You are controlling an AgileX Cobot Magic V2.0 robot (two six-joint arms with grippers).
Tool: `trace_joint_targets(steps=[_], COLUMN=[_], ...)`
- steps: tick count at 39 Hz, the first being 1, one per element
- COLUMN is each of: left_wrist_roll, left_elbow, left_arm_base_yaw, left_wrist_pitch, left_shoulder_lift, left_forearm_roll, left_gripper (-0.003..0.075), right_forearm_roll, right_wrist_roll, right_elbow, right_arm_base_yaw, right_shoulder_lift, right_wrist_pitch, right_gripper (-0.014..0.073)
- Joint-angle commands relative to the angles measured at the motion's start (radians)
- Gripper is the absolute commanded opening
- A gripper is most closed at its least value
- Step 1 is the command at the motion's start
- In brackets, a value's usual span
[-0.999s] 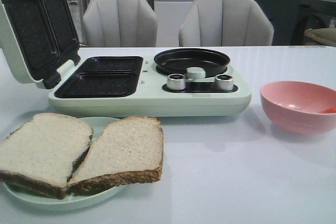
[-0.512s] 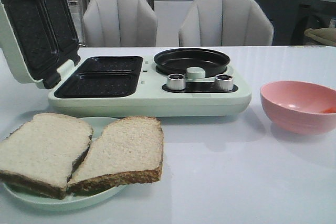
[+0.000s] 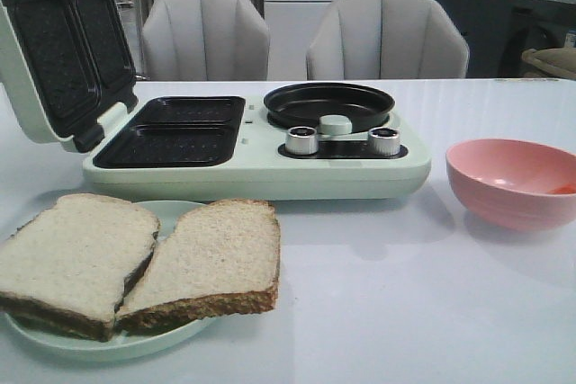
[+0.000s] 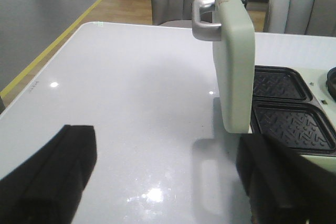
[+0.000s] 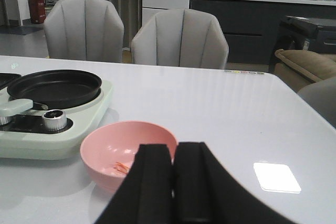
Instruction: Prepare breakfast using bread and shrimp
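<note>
Flat on the plate (image 3: 171, 215), bread (image 3: 211, 258) crusts face forward (left end effector (image 4: 168, 182) wide, right end effector (image 5: 173, 182) closed, empty).

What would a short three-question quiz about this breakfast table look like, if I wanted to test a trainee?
1. True or false: the sandwich maker's lid is open.
2. Where do the shrimp lie? A) in the round black pan B) in the pink bowl C) on the bread
3. How many slices of bread sit on the plate?

Key:
1. True: it stands up, and the grill plates are bare.
2. B.
3. Two, overlapping.
</note>
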State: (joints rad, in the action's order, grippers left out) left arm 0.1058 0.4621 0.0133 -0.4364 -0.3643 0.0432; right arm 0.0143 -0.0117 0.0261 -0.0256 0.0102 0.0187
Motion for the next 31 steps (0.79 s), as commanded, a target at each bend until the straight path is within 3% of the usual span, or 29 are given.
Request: trace_joint_targets(steps=[1,12,16,31], left_wrist_roll=[-0.017,-0.259,-0.277,-0.277], left_elbow=[0.031,0.031,0.031,0.031], left_arm_base_yaw=[-0.018,-0.192,-0.280,-0.627], left_wrist_pitch=[0.066,-0.015,-0.050,-0.242], left_shoulder_lift=[-0.021,-0.103,-0.155,-0.384], left_forearm_roll=[0.012,0.033,0.071,0.517], left_gripper=[0.0625,0.0625,0.0625,0.0625], right_forearm_roll=[-0.014,-0.014,-0.014,-0.014], right_wrist_roll=[-0.004,-0.004,-0.004,-0.004], right_elbow=[-0.017,-0.017,-0.017,-0.017], right_arm_base_yaw=[0.003,0.003,0.003,0.003], right_shoulder_lift=[0.022,0.022,0.022,0.022], right_wrist_pitch=[-0.078,-0.078,-0.078,-0.078], right_gripper=[0.0142,0.0142,0.0142,0.0142])
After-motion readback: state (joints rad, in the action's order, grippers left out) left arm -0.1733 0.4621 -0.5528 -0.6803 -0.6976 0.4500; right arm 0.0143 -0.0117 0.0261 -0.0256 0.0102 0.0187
